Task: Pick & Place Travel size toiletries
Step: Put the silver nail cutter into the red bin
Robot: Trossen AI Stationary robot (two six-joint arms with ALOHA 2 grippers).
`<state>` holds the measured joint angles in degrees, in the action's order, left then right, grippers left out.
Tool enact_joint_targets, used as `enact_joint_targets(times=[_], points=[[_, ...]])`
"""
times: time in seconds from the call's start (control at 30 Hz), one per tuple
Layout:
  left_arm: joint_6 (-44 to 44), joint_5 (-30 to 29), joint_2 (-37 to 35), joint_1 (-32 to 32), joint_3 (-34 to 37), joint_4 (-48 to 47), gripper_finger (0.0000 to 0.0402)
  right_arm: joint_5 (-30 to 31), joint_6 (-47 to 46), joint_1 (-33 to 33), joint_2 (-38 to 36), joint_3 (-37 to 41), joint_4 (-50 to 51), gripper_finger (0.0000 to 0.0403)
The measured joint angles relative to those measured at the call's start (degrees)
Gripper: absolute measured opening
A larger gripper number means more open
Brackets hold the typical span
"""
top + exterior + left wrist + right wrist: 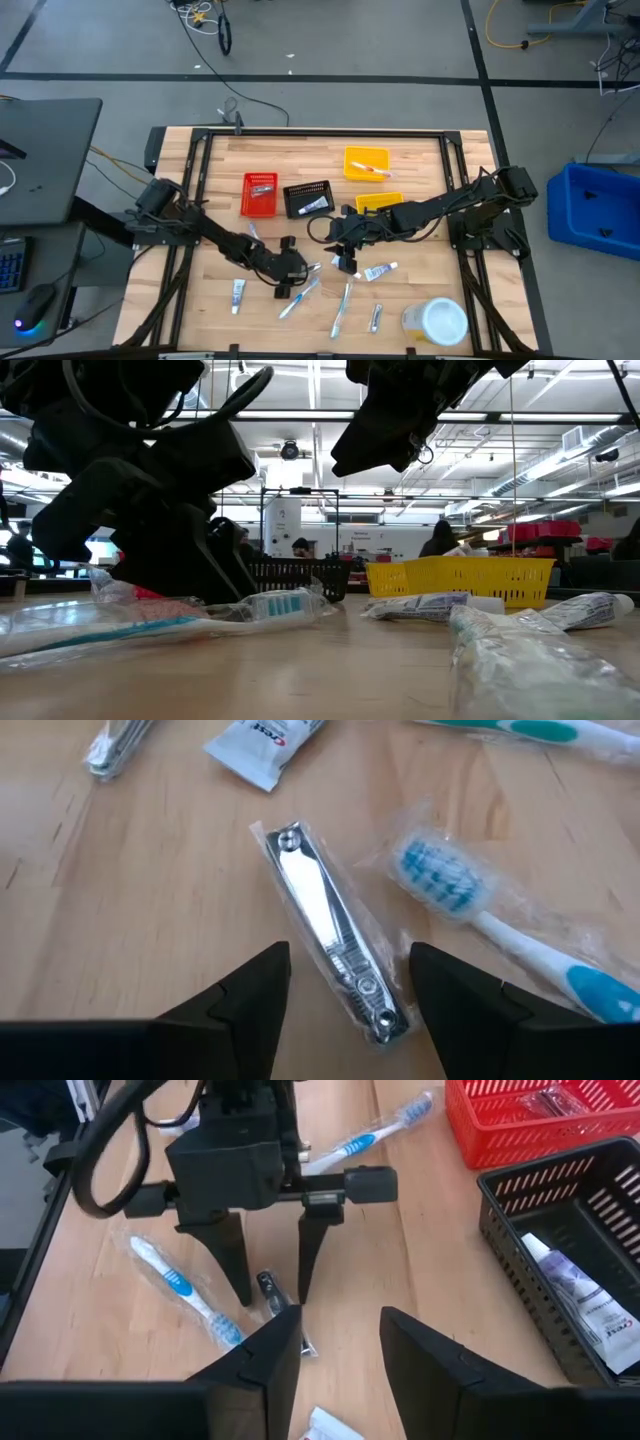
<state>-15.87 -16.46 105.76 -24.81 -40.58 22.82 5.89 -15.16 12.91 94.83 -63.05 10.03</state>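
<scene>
While the left end effector straddles the wrapped nail clipper, fingers apart.
Advise descending centred, closing across its narrow width; right end effector waits apart nearby.

From above I get even, soft overhead light across the bench; shadows under both arms are faint and short. My low camera looks straight into rows of ceiling strip lights in the room behind, so the arms read as near-black silhouettes against that glare. Nearest that lens, the wrapped toiletries at the bench's front edge smear into blur, while the yellow bin farther back is sharper. On my left wrist feed, the nail clipper throws a bright specular streak and its plastic wrap glints. The right wrist feed is clear, with soft-edged shadows beneath the left gripper.
</scene>
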Motion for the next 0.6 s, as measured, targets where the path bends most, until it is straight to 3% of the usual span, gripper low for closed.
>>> enact_joint_targets(times=[0.17, 0.47, 0.6], points=[[0.38, -2.46, 0.39, 0.06, -0.13, -0.73, 0.0184, 0.02, 0.0, 0.0, 0.0, 0.0, 0.22, 0.014], [1.78, -4.19, 0.43, 1.14, -0.09, -2.26, 0.0054, 0.04, 1.06, 0.01, 0.0, 0.0, 0.41, 0.0151], [1.91, -6.65, -0.24, 1.18, 0.02, -3.4, 0.0047, 0.04, 1.07, 0.02, 0.0, 0.0, 0.43, 0.0156]])
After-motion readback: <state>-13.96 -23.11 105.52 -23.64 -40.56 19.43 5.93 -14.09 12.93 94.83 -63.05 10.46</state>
